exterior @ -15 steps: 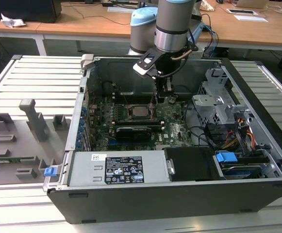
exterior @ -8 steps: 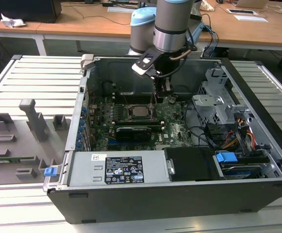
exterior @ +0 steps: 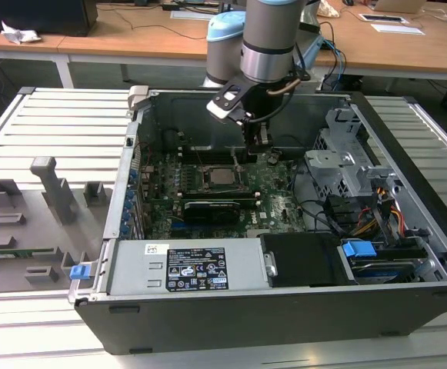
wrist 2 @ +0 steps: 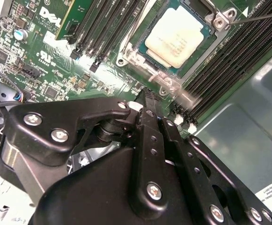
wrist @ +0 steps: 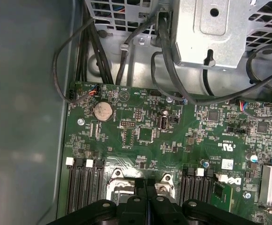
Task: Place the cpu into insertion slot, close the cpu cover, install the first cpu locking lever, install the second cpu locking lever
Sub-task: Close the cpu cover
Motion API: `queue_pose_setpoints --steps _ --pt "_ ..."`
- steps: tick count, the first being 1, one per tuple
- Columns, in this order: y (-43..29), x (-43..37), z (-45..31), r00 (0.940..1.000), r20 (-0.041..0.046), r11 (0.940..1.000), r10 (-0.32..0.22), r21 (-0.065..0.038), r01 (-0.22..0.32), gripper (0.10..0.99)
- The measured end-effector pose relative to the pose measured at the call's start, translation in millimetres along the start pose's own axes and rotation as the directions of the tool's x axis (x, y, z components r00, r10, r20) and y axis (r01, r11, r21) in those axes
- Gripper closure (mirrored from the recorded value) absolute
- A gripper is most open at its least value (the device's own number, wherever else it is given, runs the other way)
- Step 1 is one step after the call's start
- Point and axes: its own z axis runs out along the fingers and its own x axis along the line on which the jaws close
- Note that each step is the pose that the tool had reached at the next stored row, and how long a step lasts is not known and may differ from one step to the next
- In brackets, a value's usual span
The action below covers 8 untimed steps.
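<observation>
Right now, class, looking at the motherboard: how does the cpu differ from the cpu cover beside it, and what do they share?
The cpu is a solid pale square; the cpu cover is an open frame with a window. The cpu sits in the insertion slot; the cpu cover stands raised beside it. Both are silver-grey metal.

Exterior view: raised, at middle distance, looking down into the open computer case [exterior: 285, 315]; second wrist view: close above the motherboard [wrist 2: 56, 51], looking past the gripper [wrist 2: 144, 93] to the cpu [wrist 2: 178, 35]; first wrist view: close, facing over the gripper toward the drive cage [wrist: 210, 28]; both wrist views share the insertion slot [wrist 2: 132, 55] and memory slots [wrist 2: 229, 70].
</observation>
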Motion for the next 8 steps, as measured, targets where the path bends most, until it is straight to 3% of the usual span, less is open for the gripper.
queue_pose_setpoints --steps 8 --pt "-5.4 0.5 -0.1 1.0000 0.0000 1.0000 0.000 0.000 0.000 0.980"
